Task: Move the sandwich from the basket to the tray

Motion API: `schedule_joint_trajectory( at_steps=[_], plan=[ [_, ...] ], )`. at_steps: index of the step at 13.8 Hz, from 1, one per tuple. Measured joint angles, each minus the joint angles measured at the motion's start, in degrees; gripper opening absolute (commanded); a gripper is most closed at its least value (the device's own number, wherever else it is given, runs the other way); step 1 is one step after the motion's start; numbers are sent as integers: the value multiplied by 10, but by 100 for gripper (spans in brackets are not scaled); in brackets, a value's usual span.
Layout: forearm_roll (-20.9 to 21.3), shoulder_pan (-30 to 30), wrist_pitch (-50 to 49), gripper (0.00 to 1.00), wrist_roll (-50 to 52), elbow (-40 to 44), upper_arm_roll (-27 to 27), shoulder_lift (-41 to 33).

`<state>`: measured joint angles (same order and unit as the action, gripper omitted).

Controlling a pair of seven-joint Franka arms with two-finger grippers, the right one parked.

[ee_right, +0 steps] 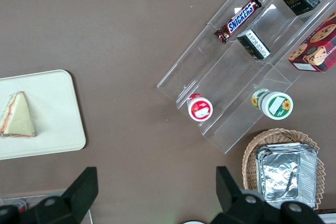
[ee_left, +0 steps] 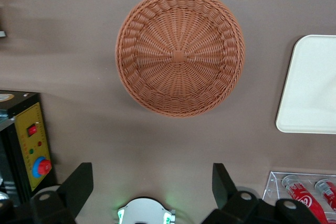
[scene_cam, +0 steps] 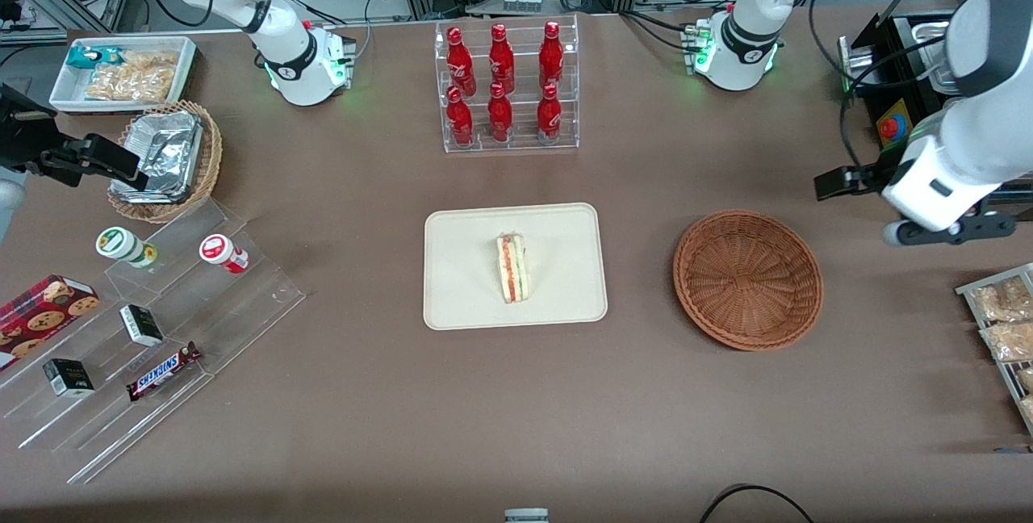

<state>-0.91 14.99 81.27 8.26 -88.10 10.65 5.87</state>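
In the front view, the Snickers bar and the small dark cartons lie nearest the camera on the clear stepped stand, toward the parked arm's end of the tabletop. Farther from the camera, mid-tabletop, the sandwich lies on the tray, filling edge upward. The basket sits beside the tray toward the working arm's end, apart from it and holding nothing. The tool hangs raised near the basket, toward the working arm's end; its fingers hard to make out here. Farther from the camera stands the rack of red bottles

In the left wrist view, the tool is released, its two dark fingers spread wide with nothing between them. The basket shows whole, the tray's corner beside it

In the right wrist view, the sandwich rests flat on the tray, well apart from the stepped stand and the foil-filled wicker basket
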Motion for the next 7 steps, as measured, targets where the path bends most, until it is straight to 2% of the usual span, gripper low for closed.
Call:
schedule_joint_trajectory(
  at_steps=[2,4,7],
  plan=[
    [20,-103,-17,100,0,0,-107,-21],
    [24,-174,-26,100,0,-1,-178,-35],
    [25,-200,-29,100,0,-19,-203,-57]
  ],
)
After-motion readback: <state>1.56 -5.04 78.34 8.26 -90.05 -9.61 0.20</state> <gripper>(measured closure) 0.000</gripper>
